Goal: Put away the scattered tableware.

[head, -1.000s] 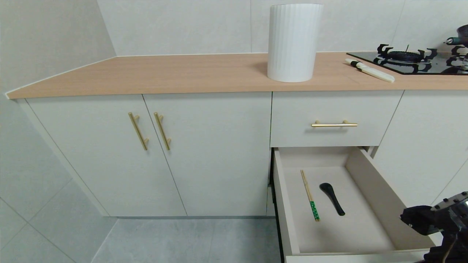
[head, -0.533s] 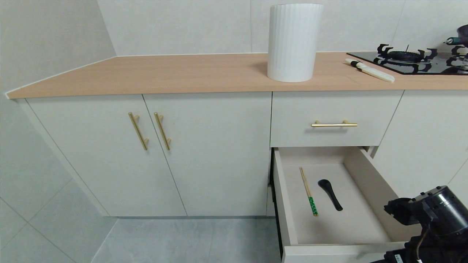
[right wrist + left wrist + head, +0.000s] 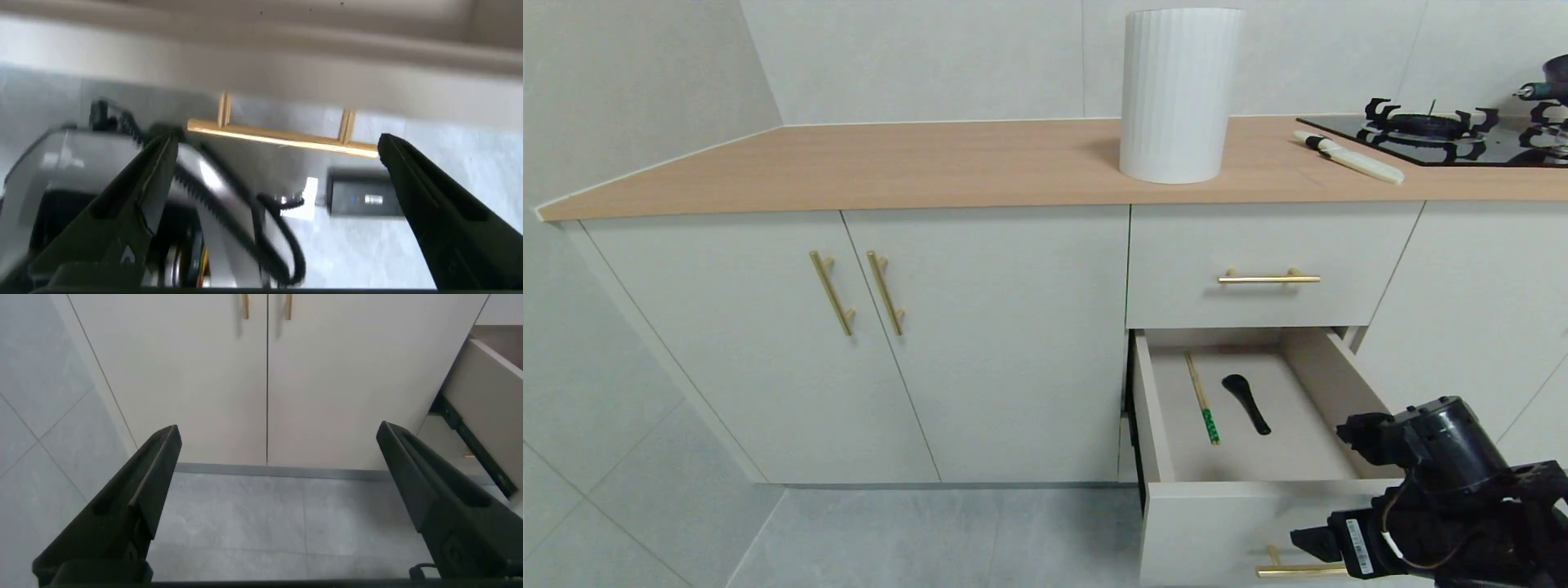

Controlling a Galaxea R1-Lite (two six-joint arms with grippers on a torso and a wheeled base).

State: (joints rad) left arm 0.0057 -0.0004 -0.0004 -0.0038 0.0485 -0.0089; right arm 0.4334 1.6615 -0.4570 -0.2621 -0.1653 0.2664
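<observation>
Your right hand (image 3: 276, 155), fingers apart near the gold bar handle (image 3: 1290, 569), had pushed the pale drawer (image 3: 1152, 425) halfway shut; the green-tipped wooden chopsticks (image 3: 1201, 398) and black spoon (image 3: 1245, 403) lay inside; the white knife (image 3: 1349, 158) remained on the wooden counter (image 3: 931, 167); your left hand (image 3: 278, 429) was spread, empty.

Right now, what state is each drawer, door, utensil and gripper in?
Lower drawer: partly open.
Upper drawer: shut.
Cabinet doors: shut.
Chopsticks: lying in the lower drawer.
Spoon: lying in the lower drawer, beside the chopsticks.
Knife: out on the counter.
Left gripper: open, empty.
Right gripper: open, empty.
</observation>
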